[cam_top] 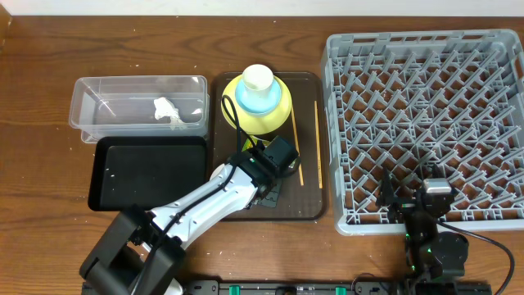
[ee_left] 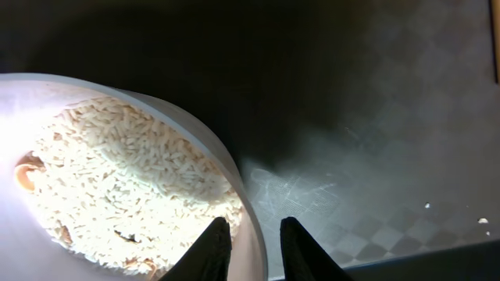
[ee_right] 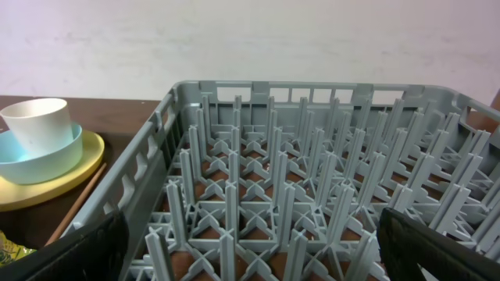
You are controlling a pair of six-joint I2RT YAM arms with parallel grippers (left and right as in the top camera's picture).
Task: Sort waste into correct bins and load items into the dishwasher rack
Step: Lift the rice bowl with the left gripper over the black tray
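Left wrist view: left end effector (ee_left: 254,228) is at a narrow gap, pinching the rim of the white bowl (ee_left: 209,147); one finger (ee_left: 211,250) is inside the bowl, the other outside; the rim wall fills the space between them; bowl holds a heap of rice (ee_left: 133,179); a few loose grains (ee_left: 427,205) lie on the brown serving tray (ee_left: 375,156) beside it.

Overhead: left arm reaches diagonally from the near-left corner onto the serving tray and hides the bowl; can't tell the bowl's tilt.

Right end effector (ee_right: 250,242) is spread wide, holding nothing; its fingers sit at the two lower corners of the right wrist view; it hangs at the near edge of the rack (cam_top: 426,123), facing across the pegs.

Chopsticks (cam_top: 295,147): both flat on the right side of the serving tray, between plate and rack; long axes run near-to-far, roughly parallel, slightly apart.

Yellow-green plate (cam_top: 274,115) is at the far end of the serving tray; blue bowl (cam_top: 246,102) is on it, upright; white cup (cam_top: 257,78) stands upright in the bowl.

Clear tub (cam_top: 90,98) is far-left on the table (cam_top: 41,49), long axis left-right, tissue (cam_top: 168,112) inside; black tray (cam_top: 147,172) is just in front of it, same orientation.
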